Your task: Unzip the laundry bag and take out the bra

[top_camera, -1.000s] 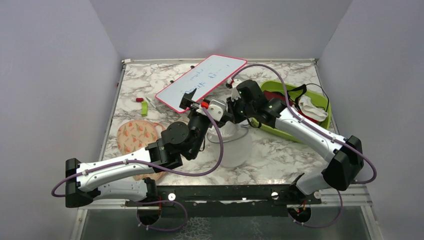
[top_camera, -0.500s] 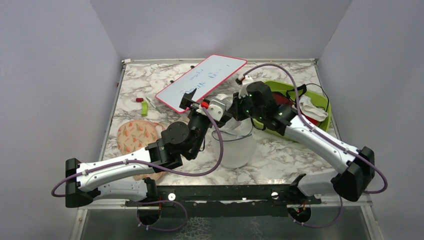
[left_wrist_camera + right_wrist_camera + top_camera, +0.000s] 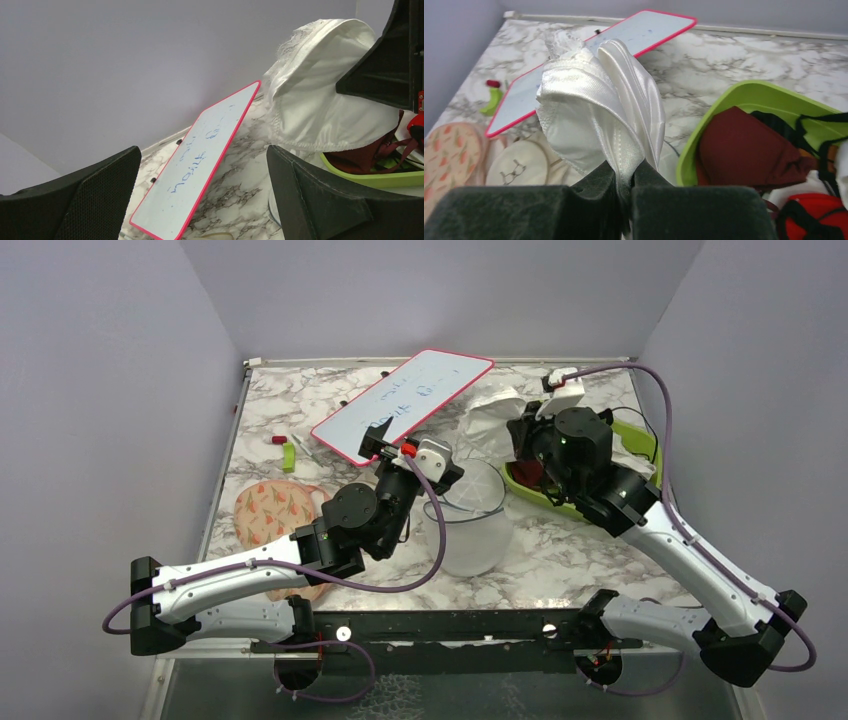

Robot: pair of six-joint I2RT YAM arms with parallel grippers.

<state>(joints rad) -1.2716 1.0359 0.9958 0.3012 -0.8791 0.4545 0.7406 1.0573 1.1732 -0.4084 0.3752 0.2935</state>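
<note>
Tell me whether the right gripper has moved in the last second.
Yes. In the top view the right gripper, shut on the white satin garment, went right and farther back, from over the laundry bag to the left end of the green tray.

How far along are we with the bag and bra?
Done: the laundry bag stands open at its top, and the white satin bra is out of it. In hand: the right tool is shut on the bra, holding it up near the green tray. The left tool is open by the bag. Left: setting the bra down.
</note>
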